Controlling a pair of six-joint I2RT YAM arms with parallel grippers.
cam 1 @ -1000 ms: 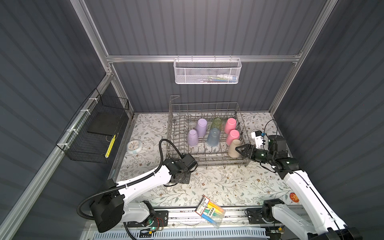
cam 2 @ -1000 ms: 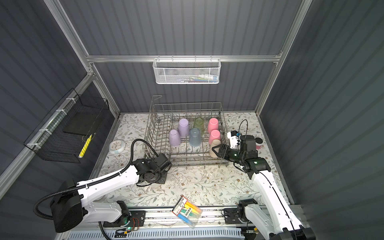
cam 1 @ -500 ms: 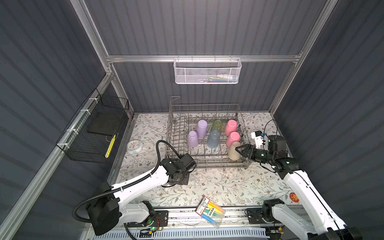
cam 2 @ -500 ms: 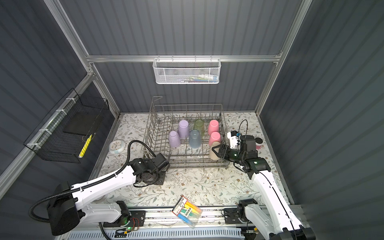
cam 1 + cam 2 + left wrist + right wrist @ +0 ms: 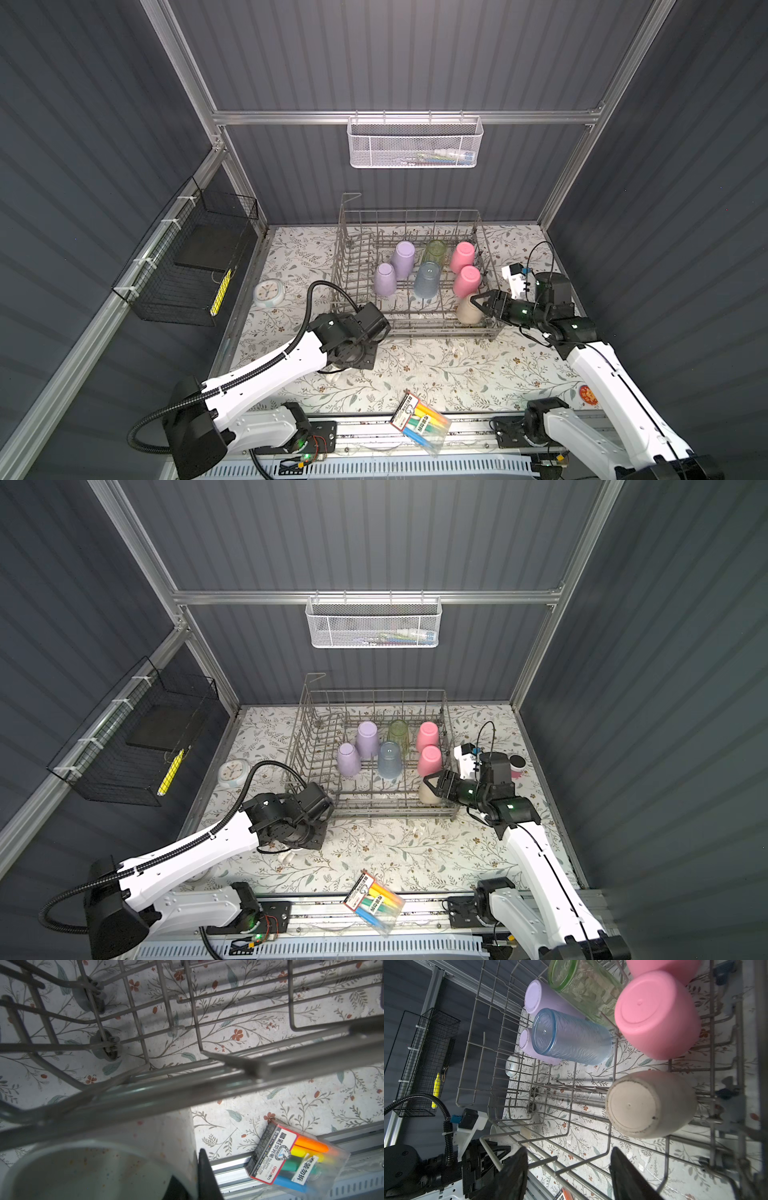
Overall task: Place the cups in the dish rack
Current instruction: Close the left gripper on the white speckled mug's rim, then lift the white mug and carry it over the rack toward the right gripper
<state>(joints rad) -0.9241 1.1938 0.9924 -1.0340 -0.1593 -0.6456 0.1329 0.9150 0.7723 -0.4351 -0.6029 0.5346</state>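
Left gripper (image 5: pixel 191 1176) nearly closed, pinching mug (image 5: pixel 162 1132) wall; mug outside rack (image 5: pixel 409 330), by front-left corner. In rack, upside down: lilac cups (image 5: pixel 385 279), blue cup (image 5: pixel 428 280), green tumbler (image 5: pixel 435 250), pink cups (image 5: pixel 467 281), beige cup (image 5: pixel 468 309) at front-right corner. Right gripper (image 5: pixel 569 1151) jaws apart, empty, just beside beige cup

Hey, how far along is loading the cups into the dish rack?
Done: seven cups sit bottom-up in the dish rack: two lilac cups, green tumbler, blue cup, two pink cups, beige cup. The right pincer is open near the beige cup, holding nothing. In hand: the left pincer grips the cream mug, outside the rack's near rail. Left: getting that mug in.
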